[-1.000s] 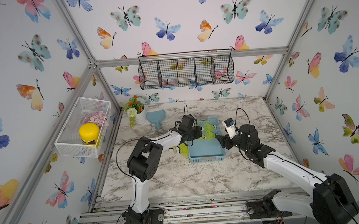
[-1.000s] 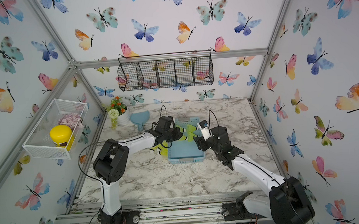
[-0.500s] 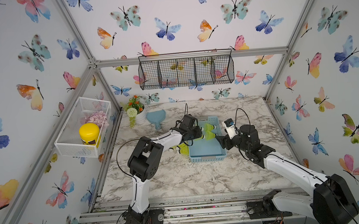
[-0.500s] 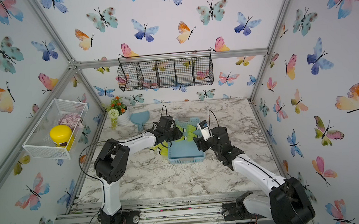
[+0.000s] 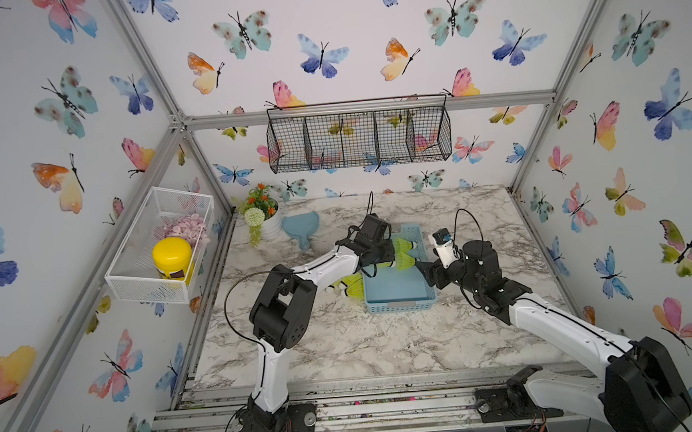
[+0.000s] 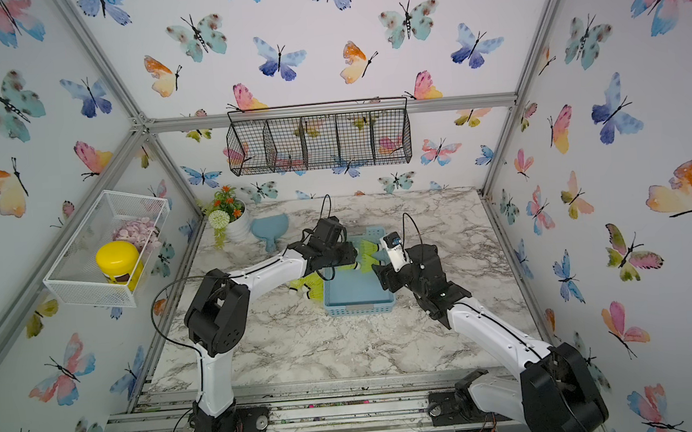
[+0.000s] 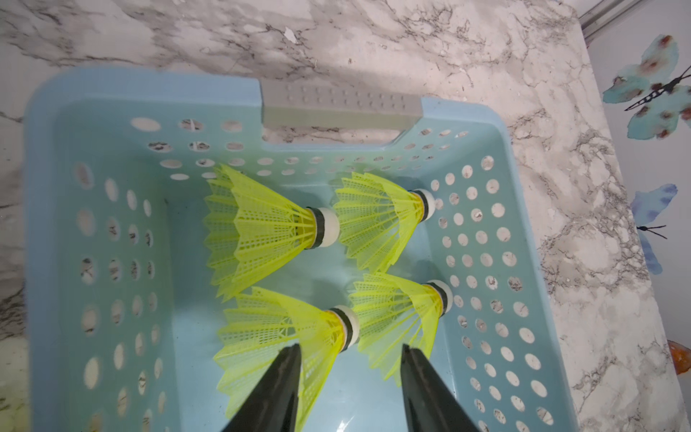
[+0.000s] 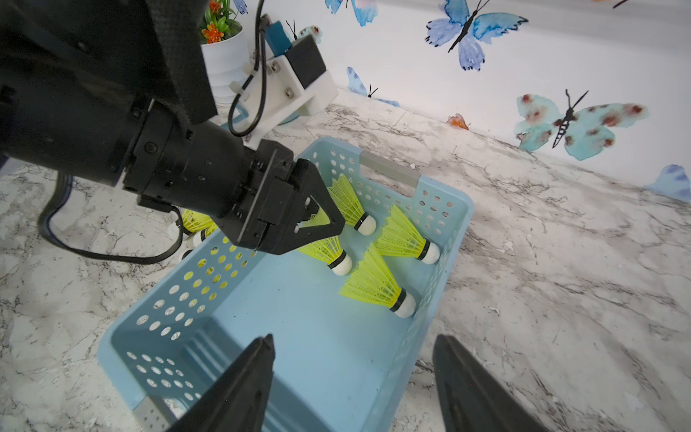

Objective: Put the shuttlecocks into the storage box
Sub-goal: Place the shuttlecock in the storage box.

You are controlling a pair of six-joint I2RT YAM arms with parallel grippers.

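Four shuttlecocks (image 7: 261,228) lie on their sides, two by two, in the far, 12 o'clock half of the storage box (image 7: 149,86). Their long axes run across the box, white tips toward roughly 3 o'clock and flared skirts toward 9. The skirts are neon yellow-green plastic lattice, and each rounded tip wears a black band.

The left gripper (image 7: 350,351) hangs over one of the nearer pair, black fingers parted and clasping nothing, as far as I can judge. The right gripper (image 8: 354,338) hovers over the middle of the box's 3 o'clock side, spread wide and empty.

A few other shuttlecocks (image 5: 351,285) rest on the table just outside the box's 9 o'clock wall; the arm hides their number.

The box is pale blue plastic with round-holed walls and a grey handle bar. Its length runs 12 to 6 on the marble-patterned table (image 5: 345,350).

Butterfly wallpaper covers the walls. A black wire basket (image 5: 359,139) hangs at 12 o'clock, a white mesh basket (image 5: 149,287) at 9.
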